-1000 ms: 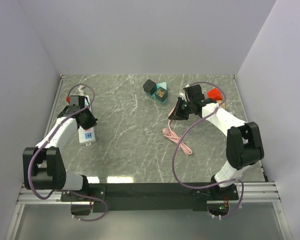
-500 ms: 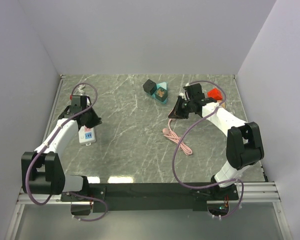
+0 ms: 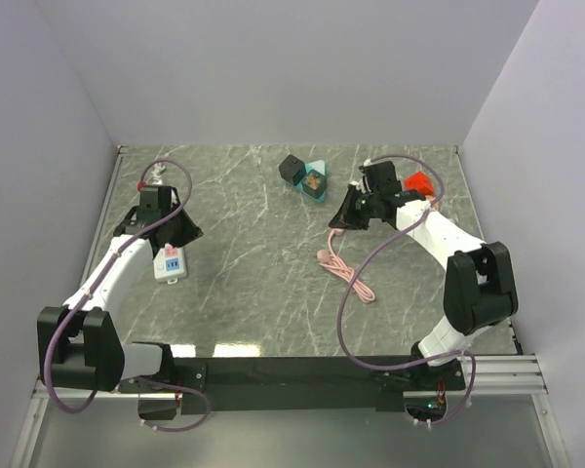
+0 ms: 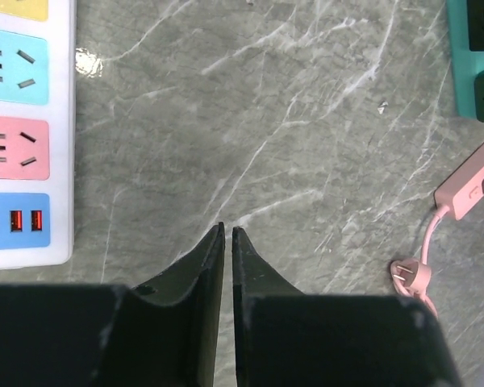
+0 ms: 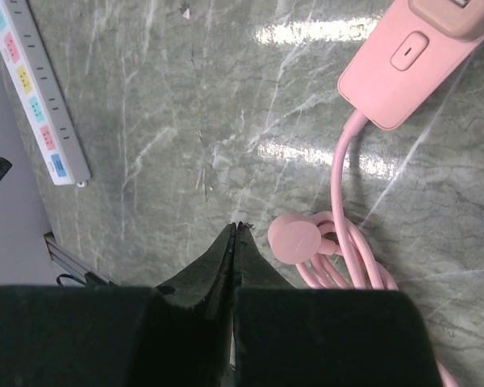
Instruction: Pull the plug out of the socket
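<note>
Grey marble surface (image 3: 253, 283) with white power strip (image 4: 28, 137) at left, visible sockets bare; left claw (image 4: 228, 234) beside it, barely parted, empty; right claw (image 5: 236, 228) pinched shut above coiled pink cable (image 5: 339, 258), pink plug (image 5: 294, 236) loose there, the pink socket block's own, nothing gripped.

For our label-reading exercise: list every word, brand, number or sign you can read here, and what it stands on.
None can be read.
White power strip: coloured socket panels only, no lettering.
Pink socket block: its button bears a tiny mark, too small to read.
Teal socket cube: no lettering visible.
</note>
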You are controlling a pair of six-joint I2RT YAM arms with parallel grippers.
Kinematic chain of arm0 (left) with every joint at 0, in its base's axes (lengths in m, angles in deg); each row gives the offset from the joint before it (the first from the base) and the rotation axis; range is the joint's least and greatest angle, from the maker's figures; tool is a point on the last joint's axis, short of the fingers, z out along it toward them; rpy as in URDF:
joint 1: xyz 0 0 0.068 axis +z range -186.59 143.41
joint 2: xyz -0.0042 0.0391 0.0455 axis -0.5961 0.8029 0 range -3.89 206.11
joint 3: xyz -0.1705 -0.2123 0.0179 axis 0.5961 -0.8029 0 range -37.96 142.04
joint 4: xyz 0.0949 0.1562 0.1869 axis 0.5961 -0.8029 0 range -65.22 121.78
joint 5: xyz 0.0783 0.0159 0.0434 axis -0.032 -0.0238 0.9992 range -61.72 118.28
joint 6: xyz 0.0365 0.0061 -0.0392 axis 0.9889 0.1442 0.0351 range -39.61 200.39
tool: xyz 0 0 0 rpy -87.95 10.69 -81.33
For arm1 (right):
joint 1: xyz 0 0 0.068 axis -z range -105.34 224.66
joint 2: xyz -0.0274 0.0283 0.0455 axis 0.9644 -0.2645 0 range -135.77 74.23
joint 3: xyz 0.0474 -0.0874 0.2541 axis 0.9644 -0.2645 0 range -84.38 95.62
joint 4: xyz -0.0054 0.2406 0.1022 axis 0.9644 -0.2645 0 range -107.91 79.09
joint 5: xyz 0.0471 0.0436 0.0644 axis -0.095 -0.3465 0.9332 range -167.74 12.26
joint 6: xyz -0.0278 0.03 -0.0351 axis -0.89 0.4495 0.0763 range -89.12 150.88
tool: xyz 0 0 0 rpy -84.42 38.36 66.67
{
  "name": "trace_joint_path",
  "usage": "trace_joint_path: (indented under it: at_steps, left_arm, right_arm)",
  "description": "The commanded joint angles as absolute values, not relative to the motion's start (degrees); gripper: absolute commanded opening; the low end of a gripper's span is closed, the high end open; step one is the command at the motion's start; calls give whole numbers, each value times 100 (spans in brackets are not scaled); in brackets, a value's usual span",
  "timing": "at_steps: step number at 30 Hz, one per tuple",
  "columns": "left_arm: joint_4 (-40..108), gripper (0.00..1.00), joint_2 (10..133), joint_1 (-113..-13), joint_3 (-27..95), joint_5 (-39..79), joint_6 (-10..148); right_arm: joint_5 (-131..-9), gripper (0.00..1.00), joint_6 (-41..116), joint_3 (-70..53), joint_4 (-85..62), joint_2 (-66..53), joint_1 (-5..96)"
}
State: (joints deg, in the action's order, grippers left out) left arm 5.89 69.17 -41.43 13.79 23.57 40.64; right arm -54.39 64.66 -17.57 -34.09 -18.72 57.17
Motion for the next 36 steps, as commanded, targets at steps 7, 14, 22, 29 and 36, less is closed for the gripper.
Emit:
trace_joint_path:
  at_steps: [7, 14, 22, 29, 36]
  left_arm:
    - [998, 36, 6423, -4266, 1452, 2081, 3916]
    - [1148, 64, 6510, -4441, 1530, 1923, 3960]
    - [1271, 73, 6686, -4740, 1680, 1817, 3952]
    - [1201, 74, 6722, -4837, 1610, 1844, 3969]
    - [1394, 74, 6713, -4846, 1381, 1800, 3908]
  right_arm:
    - [-6550, 3, 6130, -792, -3973, -1524, 5682]
    - [-7536, 61, 6253, -397, -4403, -1682, 5928]
    - [-8064, 71, 6288, 579, -4879, -2789, 5963]
    - [-8197, 71, 6463, 651, -5038, -3309, 5972]
    - [-8046, 71, 6437, 474, -4922, -3414, 5876]
